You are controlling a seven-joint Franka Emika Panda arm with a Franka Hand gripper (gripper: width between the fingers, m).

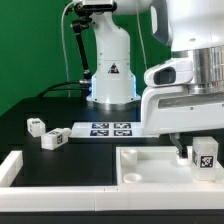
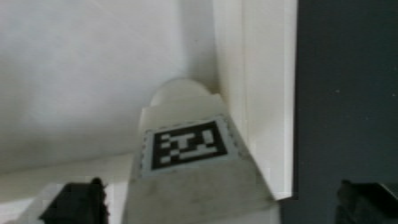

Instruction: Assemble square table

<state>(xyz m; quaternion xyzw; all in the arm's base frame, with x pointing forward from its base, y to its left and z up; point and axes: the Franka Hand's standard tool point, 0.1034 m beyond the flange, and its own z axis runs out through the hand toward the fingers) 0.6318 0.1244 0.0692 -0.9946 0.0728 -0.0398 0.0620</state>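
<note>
Claw is wide open either side of the leg, not gripping. Leg's upright in the slab corner, prob seated for screwing. 2 more legs wait well off the slab.

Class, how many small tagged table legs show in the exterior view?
3. The far-left leg and the neighbouring leg lie on the black table, exterior view's left; the third leg stands on the white slab, right. More may be hidden.
</note>
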